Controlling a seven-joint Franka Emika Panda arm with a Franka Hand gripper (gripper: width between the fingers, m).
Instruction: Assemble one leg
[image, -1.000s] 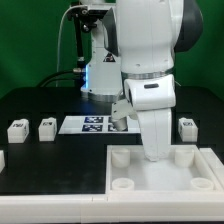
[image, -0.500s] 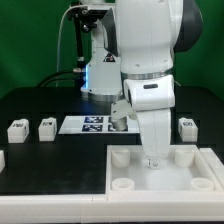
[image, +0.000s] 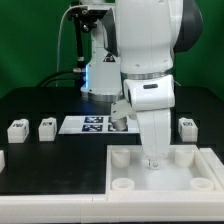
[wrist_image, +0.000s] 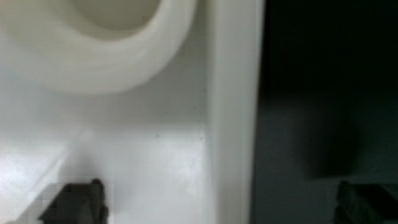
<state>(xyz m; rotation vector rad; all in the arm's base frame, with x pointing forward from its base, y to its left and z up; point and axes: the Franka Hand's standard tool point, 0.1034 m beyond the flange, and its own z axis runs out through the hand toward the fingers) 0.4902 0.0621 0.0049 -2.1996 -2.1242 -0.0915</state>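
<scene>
Three small white legs with tags stand on the black table: two at the exterior view's left (image: 17, 128) (image: 47, 127) and one at the right (image: 187, 126). Another leg may be hidden behind the arm. The large white tray (image: 160, 195) lies in front. My gripper (image: 152, 161) is low over the tray's back wall, between its two back sockets. In the wrist view the gripper (wrist_image: 221, 205) is open and empty. Its dark fingertips (wrist_image: 75, 200) stand wide apart, one over the tray floor (wrist_image: 143, 140), one over the black table.
The marker board (image: 88, 124) lies on the table between the left legs and the arm. The tray has round corner sockets (image: 119, 157) (image: 183, 156); one socket (wrist_image: 98, 40) fills part of the wrist view. A white part edge (image: 2, 158) shows at far left.
The gripper has opened over the tray's back wall since one second ago. It has hardly moved in the last half second. The legs have not moved.
</scene>
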